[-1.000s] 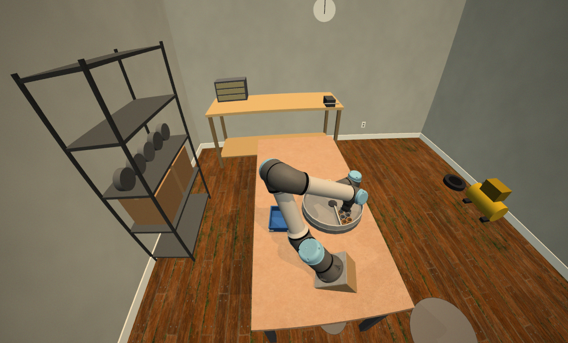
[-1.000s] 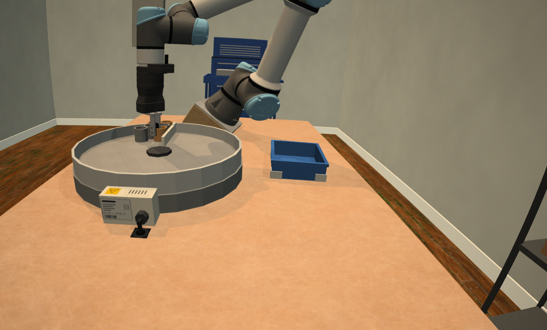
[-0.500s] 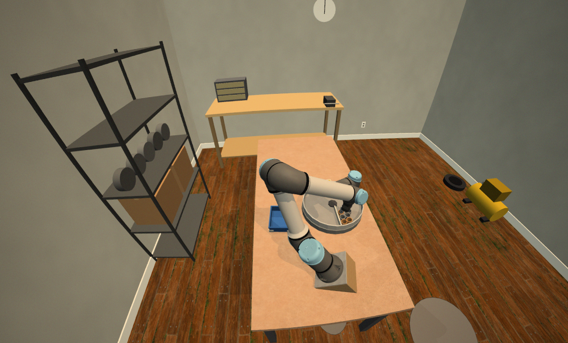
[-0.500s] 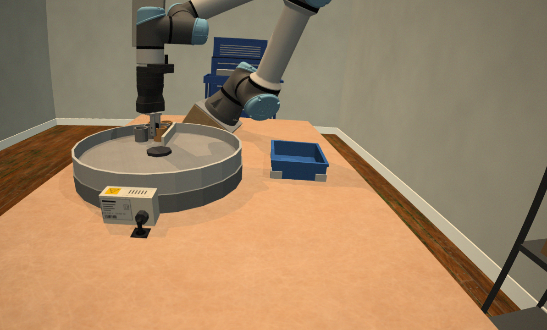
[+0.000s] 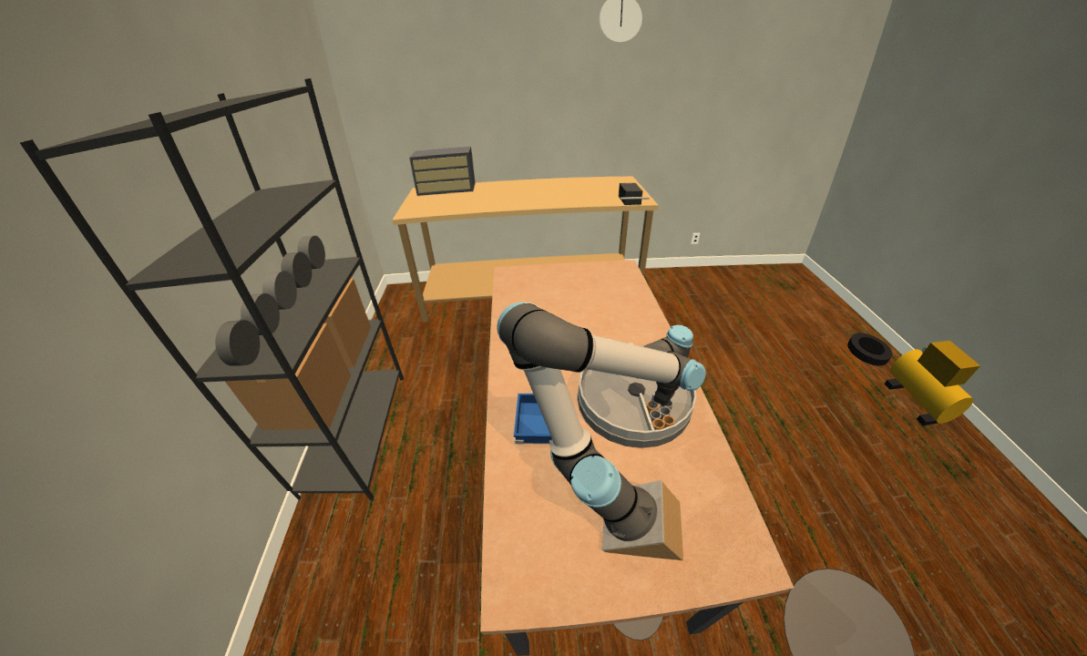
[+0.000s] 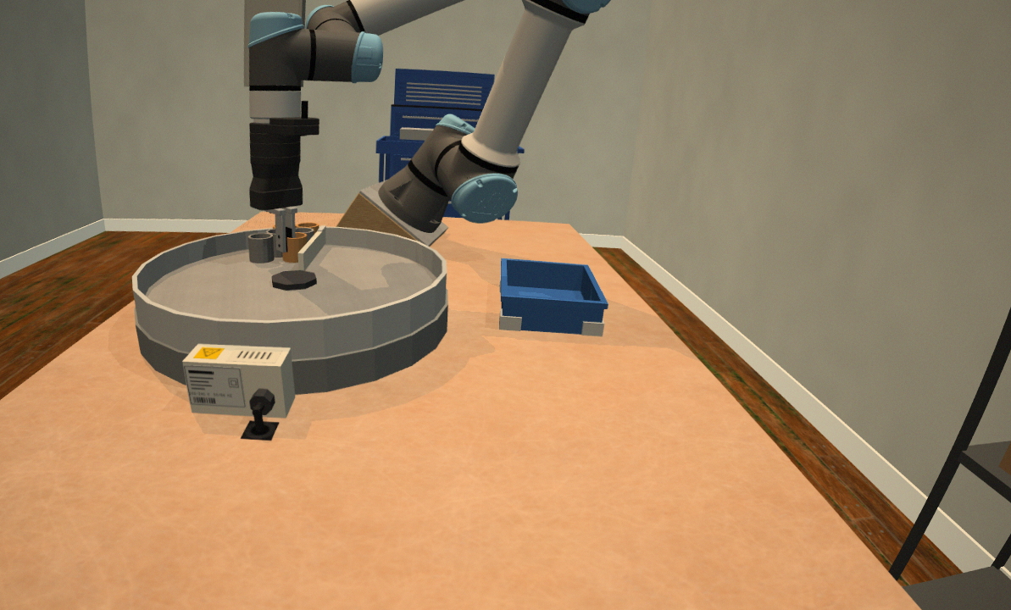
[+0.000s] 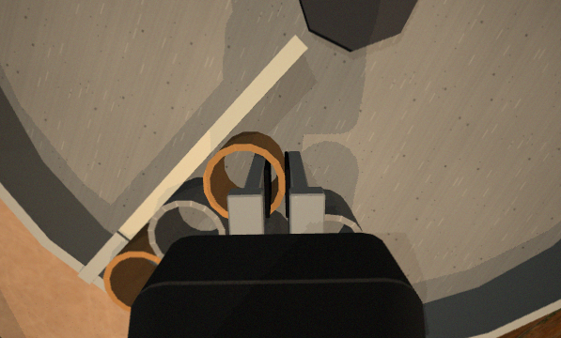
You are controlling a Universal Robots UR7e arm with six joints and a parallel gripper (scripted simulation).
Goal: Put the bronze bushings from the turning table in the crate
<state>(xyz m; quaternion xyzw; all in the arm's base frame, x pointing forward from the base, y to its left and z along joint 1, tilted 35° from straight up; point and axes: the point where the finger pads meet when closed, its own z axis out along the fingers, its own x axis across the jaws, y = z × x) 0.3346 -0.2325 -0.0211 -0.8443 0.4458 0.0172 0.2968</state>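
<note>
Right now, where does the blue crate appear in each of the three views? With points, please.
Top: the crate [image 5: 532, 437] [image 6: 552, 313] is just left of centre, partly behind the arm.
Exterior: right of centre, in full view.
Wrist: not in it.
Shared landmark: the turning table's pale divider bar [image 5: 645, 410] [image 6: 311, 248] [image 7: 214, 136].

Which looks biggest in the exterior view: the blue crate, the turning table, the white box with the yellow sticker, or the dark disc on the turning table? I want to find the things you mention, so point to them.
1. Turning table [image 5: 643, 437] [image 6: 372, 334] [image 7: 454, 293]
2. Blue crate [image 5: 531, 441] [image 6: 550, 314]
3. White box [image 6: 213, 394]
4. Dark disc [image 5: 636, 389] [image 6: 294, 280] [image 7: 360, 21]
</note>
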